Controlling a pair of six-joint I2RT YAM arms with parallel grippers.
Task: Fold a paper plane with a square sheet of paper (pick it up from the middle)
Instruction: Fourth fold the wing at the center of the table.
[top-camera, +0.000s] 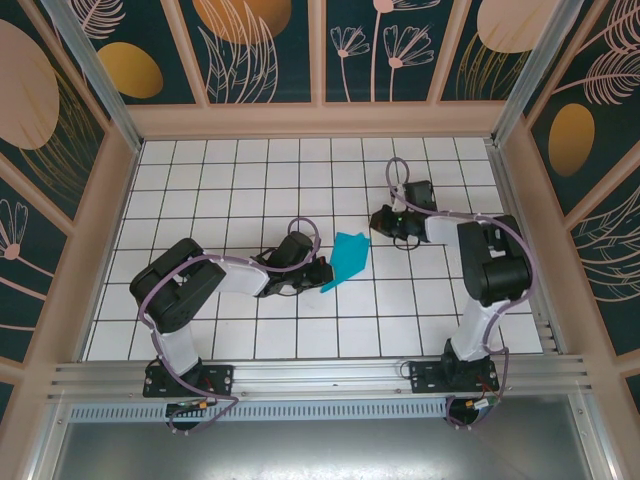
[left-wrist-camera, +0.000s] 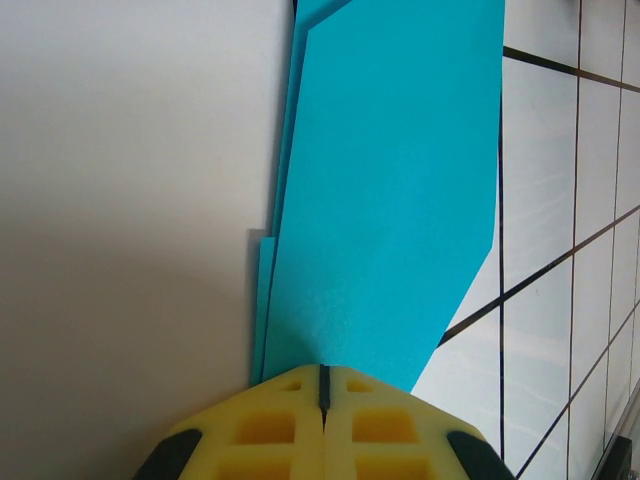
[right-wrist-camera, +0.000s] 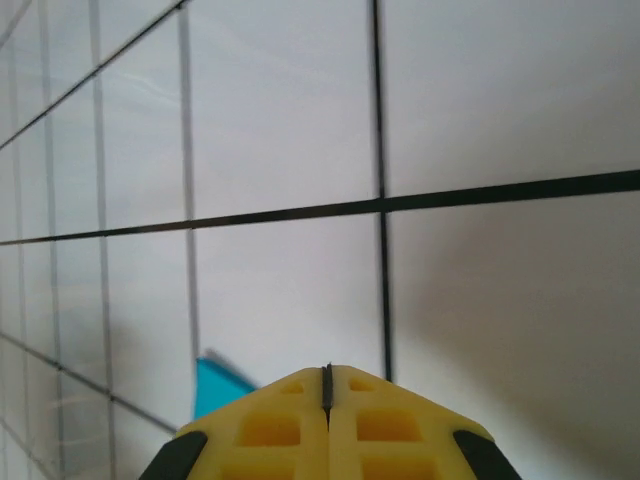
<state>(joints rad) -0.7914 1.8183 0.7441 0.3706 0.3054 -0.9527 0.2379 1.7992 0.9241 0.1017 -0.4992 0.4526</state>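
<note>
The square sheet of paper (top-camera: 347, 257) is a folded, pointed cyan-blue shape lying near the middle of the white grid table (top-camera: 230, 190). In the left wrist view the paper (left-wrist-camera: 390, 190) shows layered edges along its left side and runs away from the fingertips. My left gripper (top-camera: 321, 273) (left-wrist-camera: 322, 372) is shut, its yellow tips over the paper's near pointed end; the paper lies face-up, not pinched between the jaws. My right gripper (top-camera: 381, 222) (right-wrist-camera: 326, 370) is shut with nothing in it, low over the table just right of the paper, and a corner of the paper (right-wrist-camera: 218, 386) peeks out at its left.
Wood-framed patterned walls (top-camera: 320, 118) close in the table at the back and both sides. An aluminium rail (top-camera: 320, 375) with the two arm bases runs along the near edge. Open tiles lie behind the paper and at the front middle.
</note>
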